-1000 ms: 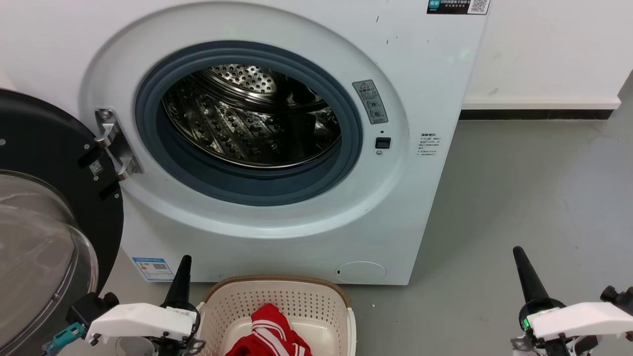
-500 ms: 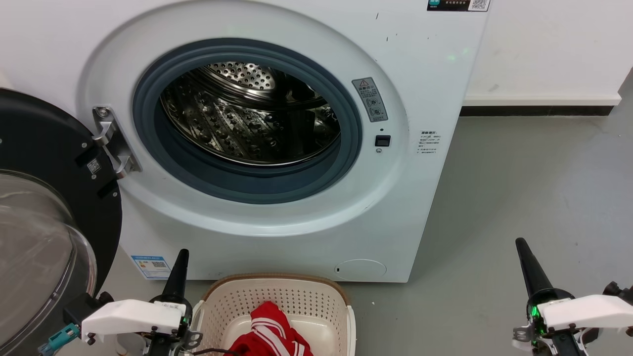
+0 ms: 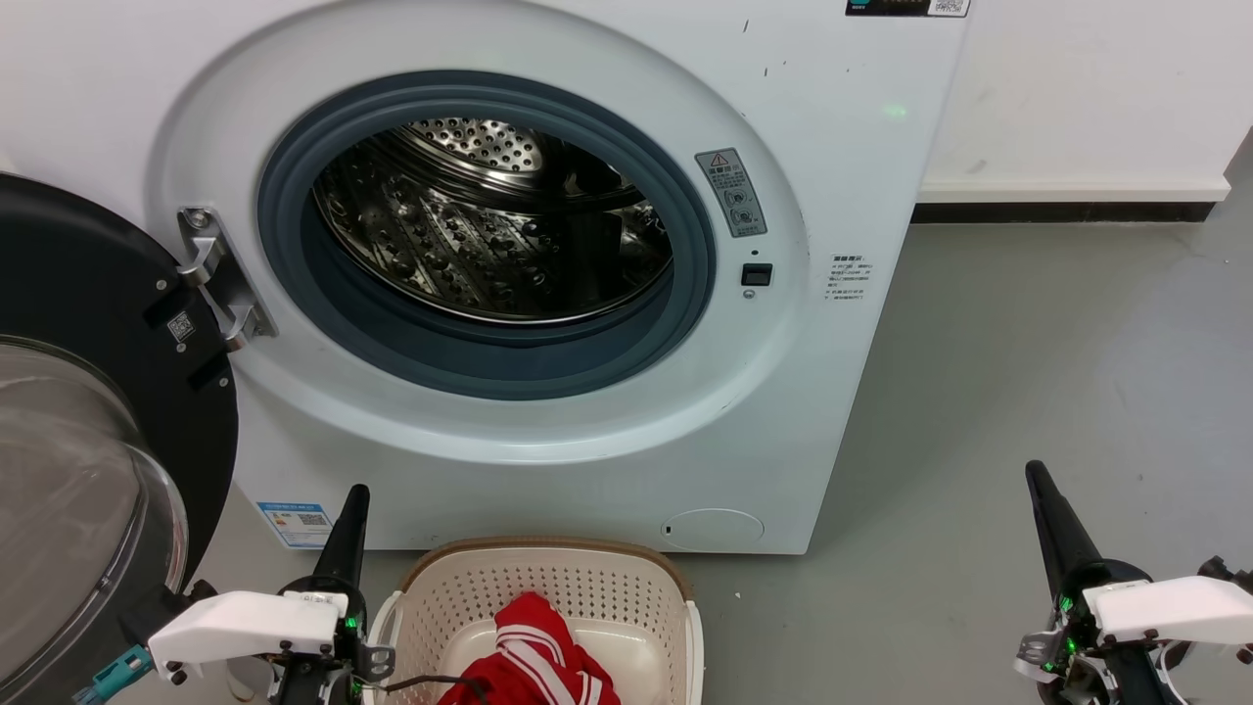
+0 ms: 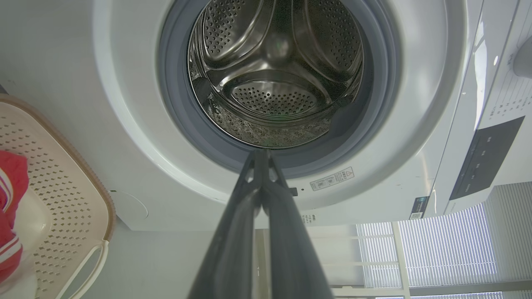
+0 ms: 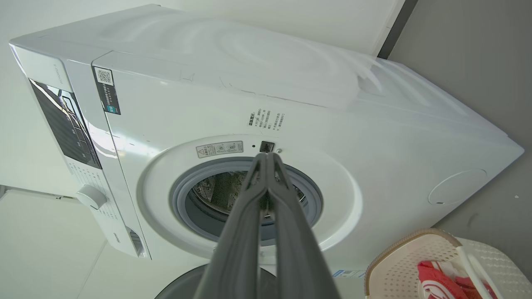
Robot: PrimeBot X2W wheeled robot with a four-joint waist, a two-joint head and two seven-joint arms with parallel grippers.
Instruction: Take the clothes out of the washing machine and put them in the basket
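Note:
The white washing machine (image 3: pixel 548 59) stands with its black-rimmed glass door (image 3: pixel 88 441) swung open to the left. Its steel drum (image 3: pixel 489 225) shows no cloth inside, also in the left wrist view of the drum (image 4: pixel 274 83). The red white-striped clothes (image 3: pixel 533 656) lie in the cream basket (image 3: pixel 548 587) on the floor in front of the machine. My left gripper (image 3: pixel 350 509) is shut, empty, just left of the basket. My right gripper (image 3: pixel 1038 490) is shut and empty, far right over the floor. The wrist views show the left gripper (image 4: pixel 260 155) and the right gripper (image 5: pixel 266 158) with fingers pressed together.
Grey floor (image 3: pixel 1028 372) stretches to the right of the machine, up to a white wall (image 3: pixel 1077 98) with a dark skirting strip. The open door stands close to my left arm. The basket (image 5: pixel 415 257) with the clothes (image 5: pixel 436 282) also appears in the right wrist view.
The head camera has tilted slightly, so the whole picture shifted. Both grippers stay shut and low on either side of the basket. The clothes in the basket have not moved.

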